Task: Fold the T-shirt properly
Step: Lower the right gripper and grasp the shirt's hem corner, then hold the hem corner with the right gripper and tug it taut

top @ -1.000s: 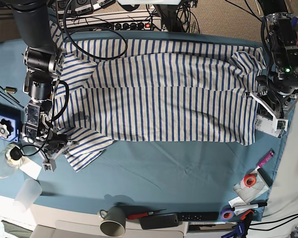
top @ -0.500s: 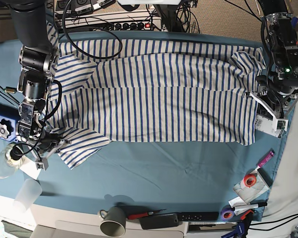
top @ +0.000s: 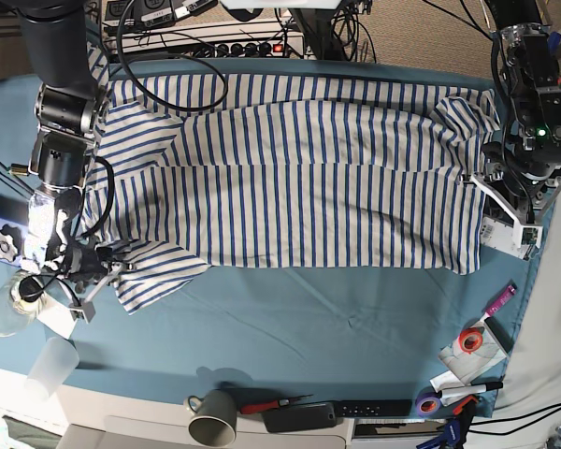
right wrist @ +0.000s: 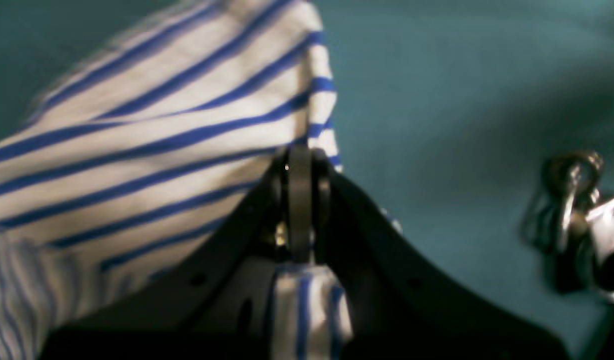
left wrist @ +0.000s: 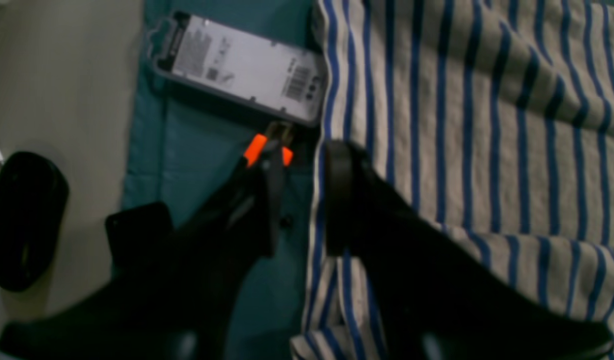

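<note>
The white, blue-striped T-shirt [top: 309, 178] lies spread across the teal table cloth [top: 309, 318]. At the base view's left, my right gripper [top: 98, 281] is shut on the tip of the near sleeve. The right wrist view shows its fingers [right wrist: 299, 160] closed, with striped fabric [right wrist: 161, 140] pinched between them and lifted a little off the cloth. At the base view's right, my left gripper [top: 486, 182] hovers over the shirt's hem. In the left wrist view its jaws [left wrist: 305, 155] stand apart astride the hem edge, one finger over the shirt [left wrist: 462, 125] and one over the cloth.
A grey case with a barcode label [left wrist: 241, 70] lies just past the hem. A blue box [top: 5, 238], a glass jar [top: 9, 304] and a plastic cup [top: 51, 365] crowd the left edge. A mug [top: 215, 416], tape rolls [top: 467, 341] and pens line the front.
My right gripper has pulled the sleeve tip outward, toward the base view's left, drawing the sleeve flatter and straighter. The left arm has not moved.
</note>
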